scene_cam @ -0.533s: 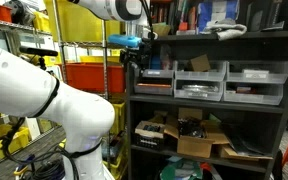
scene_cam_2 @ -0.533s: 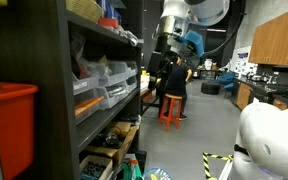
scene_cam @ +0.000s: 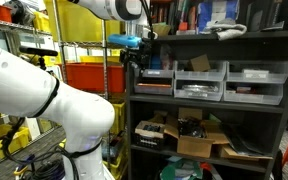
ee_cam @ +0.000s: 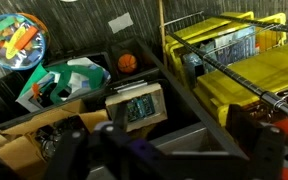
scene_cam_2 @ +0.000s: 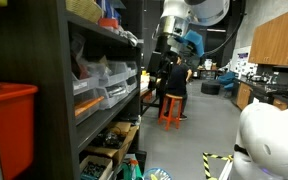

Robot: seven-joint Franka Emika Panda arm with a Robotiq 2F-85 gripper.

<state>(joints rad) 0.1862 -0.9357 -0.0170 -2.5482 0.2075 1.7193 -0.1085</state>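
My gripper [scene_cam: 134,58] hangs at the left end of the black shelving unit [scene_cam: 209,38], level with its upper shelves, fingers pointing down. In an exterior view it [scene_cam_2: 170,58] stands just outside the shelf front [scene_cam_2: 104,35]. In the wrist view the gripper [ee_cam: 164,150] is open, its dark fingers [ee_cam: 69,150] wide apart with nothing between them. Below it lie a grey bin [ee_cam: 179,125] and a small tan box holding a circuit board [ee_cam: 136,105]. An orange ball [ee_cam: 127,63] rests further back.
Grey drawer bins [scene_cam: 199,80] fill the middle shelf and cardboard boxes [scene_cam: 199,140] the lower one. A wire rack beside the shelf holds red bins [scene_cam: 84,75] and yellow bins [ee_cam: 234,60]. An orange stool [scene_cam_2: 171,108] stands in the aisle. The white arm [scene_cam: 44,90] fills the foreground.
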